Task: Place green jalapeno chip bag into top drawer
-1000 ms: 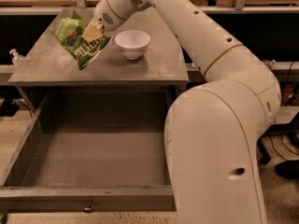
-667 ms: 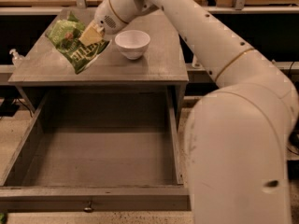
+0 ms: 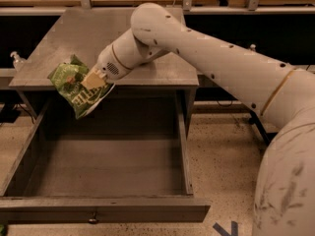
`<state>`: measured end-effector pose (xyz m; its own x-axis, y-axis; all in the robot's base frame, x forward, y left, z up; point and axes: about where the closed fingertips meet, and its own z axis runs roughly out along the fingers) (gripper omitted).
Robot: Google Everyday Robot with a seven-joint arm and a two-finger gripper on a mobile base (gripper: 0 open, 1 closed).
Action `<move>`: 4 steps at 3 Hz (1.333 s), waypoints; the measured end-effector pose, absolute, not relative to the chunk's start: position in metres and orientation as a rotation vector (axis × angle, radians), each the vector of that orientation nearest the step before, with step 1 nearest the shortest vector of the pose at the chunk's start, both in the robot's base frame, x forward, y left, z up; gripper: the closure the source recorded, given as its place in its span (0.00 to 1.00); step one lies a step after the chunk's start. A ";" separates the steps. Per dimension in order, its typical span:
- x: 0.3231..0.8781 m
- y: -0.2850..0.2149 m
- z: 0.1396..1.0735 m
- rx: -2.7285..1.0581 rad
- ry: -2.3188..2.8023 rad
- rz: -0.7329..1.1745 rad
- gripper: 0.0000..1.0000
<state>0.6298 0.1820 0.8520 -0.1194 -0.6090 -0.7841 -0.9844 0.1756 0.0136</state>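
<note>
The green jalapeno chip bag (image 3: 71, 85) and the gripper (image 3: 93, 79) have come forward from the middle of the grey tabletop (image 3: 74, 38) to its front left edge, and the white bowl that stood beside them is no longer seen. The robot's white arm (image 3: 221, 68) is the largest thing in view; it stretches from the right, behind the gripper, across the tabletop's front half and hides much of it. Below and in front of the gripper lies the top drawer (image 3: 183, 146), pulled fully out, with only its grey floor and side walls showing inside. The gripper's fingers are pinched on the bag's upper part, and the crinkled bag hangs tilted past the table edge, over the drawer's back left corner. A small clear bottle (image 3: 17, 60) stands well left of the gripper. The drawer's knob (image 3: 92, 221) sits far below it.
</note>
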 end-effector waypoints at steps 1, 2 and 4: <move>0.627 0.189 0.842 -1.505 1.755 0.800 1.00; 0.600 0.201 0.824 -1.523 1.671 0.883 1.00; 0.535 0.227 0.774 -1.617 1.616 0.967 1.00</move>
<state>0.5351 0.2273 0.7744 -0.0304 -0.5207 -0.8532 -0.9980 -0.0318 0.0549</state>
